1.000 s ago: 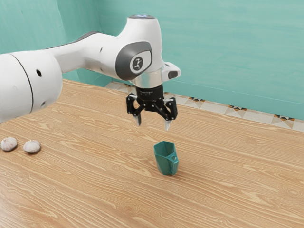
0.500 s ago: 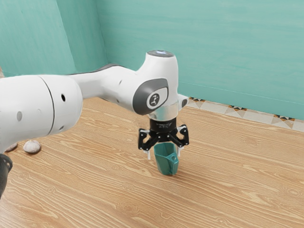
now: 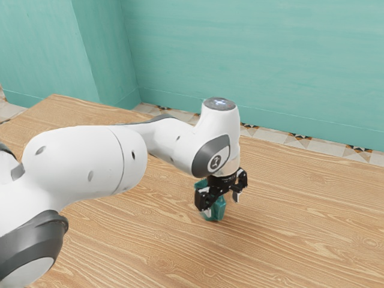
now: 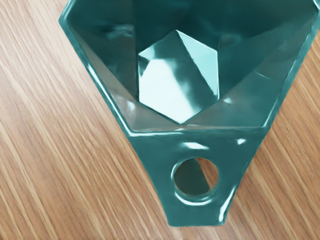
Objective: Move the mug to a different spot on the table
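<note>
A teal faceted mug [image 3: 214, 211] stands upright on the wooden table [image 3: 300, 234]. My gripper [image 3: 219, 203] has come down over it and is open, one finger on each side of the mug's upper part. The hand hides most of the mug's rim in the exterior view. From the wrist view I look straight down into the mug [image 4: 177, 95], at its hexagonal bottom. Its flat handle [image 4: 196, 200] with a round hole juts out just under the hand.
My arm's white links [image 3: 90, 174] cover the exterior view's left half of the table. A teal wall [image 3: 270, 54] and a strip of tiled floor [image 3: 300, 141] lie beyond the table's far edge. Bare wood stretches to the exterior view's right of the mug.
My hand has dropped from above the mug down around it, fingers still spread. The arm has swung forward and lower. The mug has not moved.
</note>
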